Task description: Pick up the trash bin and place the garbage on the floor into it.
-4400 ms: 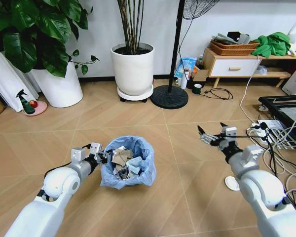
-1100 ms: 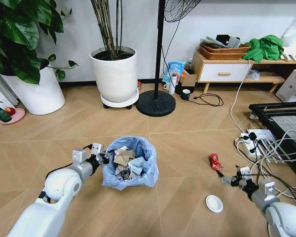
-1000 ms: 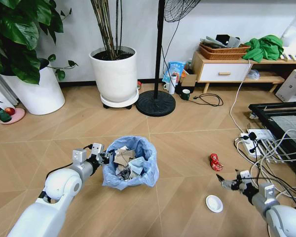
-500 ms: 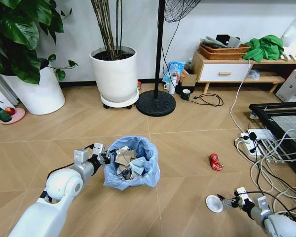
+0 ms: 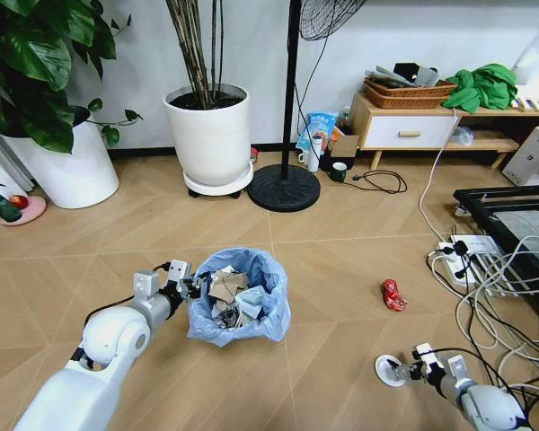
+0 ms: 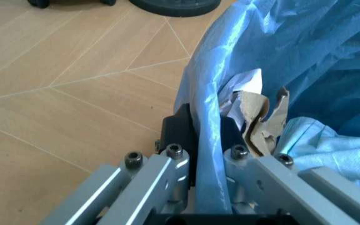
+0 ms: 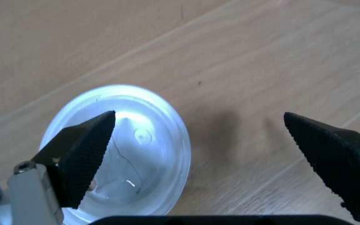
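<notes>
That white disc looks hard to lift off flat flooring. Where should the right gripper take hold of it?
By its raised rim. The white disc lies flat on the floor, so the open right gripper likely does best from above, one finger inside the rim, one outside.

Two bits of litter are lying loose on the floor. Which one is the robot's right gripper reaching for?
The white disc: the open right gripper is right at it, one finger over its rim. The red wrapper lies apart, farther ahead.

Crinkly plastic bag (image 5: 251, 269), glossy white disc (image 7: 120, 154), matt wood-look floor (image 5: 341, 260).
</notes>
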Robot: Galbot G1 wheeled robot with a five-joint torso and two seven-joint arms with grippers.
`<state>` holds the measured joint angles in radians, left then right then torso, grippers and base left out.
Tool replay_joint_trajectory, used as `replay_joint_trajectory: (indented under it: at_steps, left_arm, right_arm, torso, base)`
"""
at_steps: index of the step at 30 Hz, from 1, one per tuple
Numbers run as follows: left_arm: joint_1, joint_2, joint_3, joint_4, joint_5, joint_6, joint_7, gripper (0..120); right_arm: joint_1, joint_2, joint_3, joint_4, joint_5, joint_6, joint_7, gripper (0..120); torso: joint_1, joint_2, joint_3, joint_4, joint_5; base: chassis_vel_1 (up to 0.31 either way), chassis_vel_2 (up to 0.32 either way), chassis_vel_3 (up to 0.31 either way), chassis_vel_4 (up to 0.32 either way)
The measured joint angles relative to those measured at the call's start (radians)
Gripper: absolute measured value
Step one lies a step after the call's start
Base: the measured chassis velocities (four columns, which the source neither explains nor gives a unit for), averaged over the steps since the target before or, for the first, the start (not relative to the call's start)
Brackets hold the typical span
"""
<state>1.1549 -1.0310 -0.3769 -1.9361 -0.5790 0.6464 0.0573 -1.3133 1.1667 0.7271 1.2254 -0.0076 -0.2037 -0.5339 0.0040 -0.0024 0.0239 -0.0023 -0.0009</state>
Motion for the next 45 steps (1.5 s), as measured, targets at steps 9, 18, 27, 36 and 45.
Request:
replay_joint_trajectory:
  at_steps: [9,18,27,36,45]
  left_arm:
    - [-0.008,0.003,0.003,0.007,-0.002,0.002,-0.001,1]
    - [-0.012,0.003,0.004,0.011,-0.003,0.002,-0.001,1]
    - [-0.015,0.003,0.004,0.014,-0.003,0.002,0.0,1]
    - [-0.013,0.002,0.003,0.014,-0.003,0.001,0.001,1]
    - [-0.014,0.004,0.002,0.011,-0.003,0.001,0.002,1]
  right_arm:
    - [0.038,0.014,-0.011,-0.061,-0.012,0.003,0.009,71]
    - [0.05,0.021,-0.016,-0.079,-0.01,0.005,0.021,41]
    - [0.049,0.026,-0.019,-0.08,-0.01,0.006,0.037,11]
    - [0.047,0.034,-0.019,-0.073,0.013,0.0,0.067,0]
    - [0.027,0.028,-0.01,0.06,0.077,-0.04,0.102,0]
  torso:
    - [0.0,0.0,0.0,0.0,-0.0008]
    - [0.0,0.0,0.0,0.0002,-0.0003]
    - [0.0,0.0,0.0,0.0002,0.0001]
    - [0.0,0.0,0.0,0.0,0.0003]
    - [0.0,0.0,0.0,-0.0001,-0.0002]
  base:
    - [0.0,0.0,0.0,0.0]
    - [0.0,0.0,0.0,0.0]
    - [0.0,0.0,0.0,0.0]
    - [0.0,0.0,0.0,0.0]
    - [0.0,0.0,0.0,0.0]
